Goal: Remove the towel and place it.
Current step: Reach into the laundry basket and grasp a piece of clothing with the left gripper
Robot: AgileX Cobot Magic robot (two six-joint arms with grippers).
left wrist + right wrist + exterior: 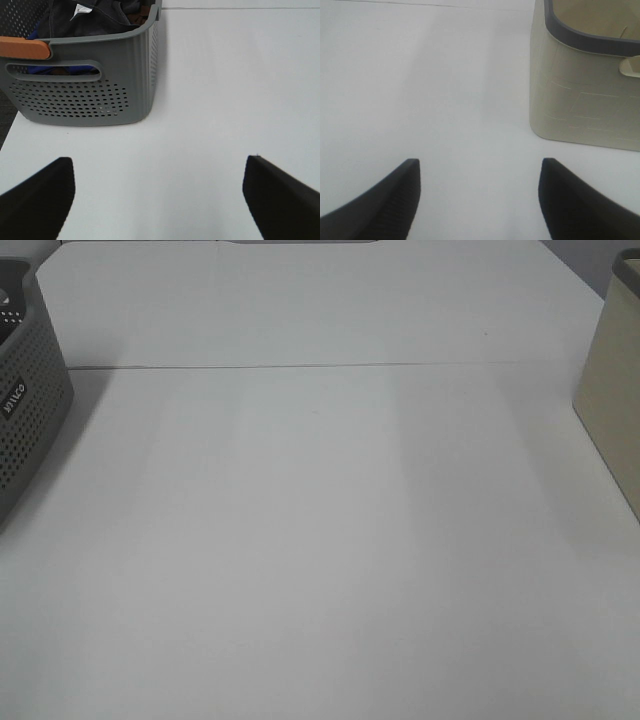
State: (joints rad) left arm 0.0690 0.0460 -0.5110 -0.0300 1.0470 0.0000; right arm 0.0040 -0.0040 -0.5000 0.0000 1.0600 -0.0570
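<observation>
Left claw (157,162) is spread wide and holds nothing; right claw (480,162) is spread and empty too. We see the towel (95,15) as a dark heap inside the basket (80,100), ahead and to the left of the left claw, beyond the near wall. We judge the left arm the nearer, and its reach must go over the rim. The towel is bunched, so we cannot tell its long axis. We count one towel, one basket, one bin (580,95) near the right claw, two claws, one table (225,75).
</observation>
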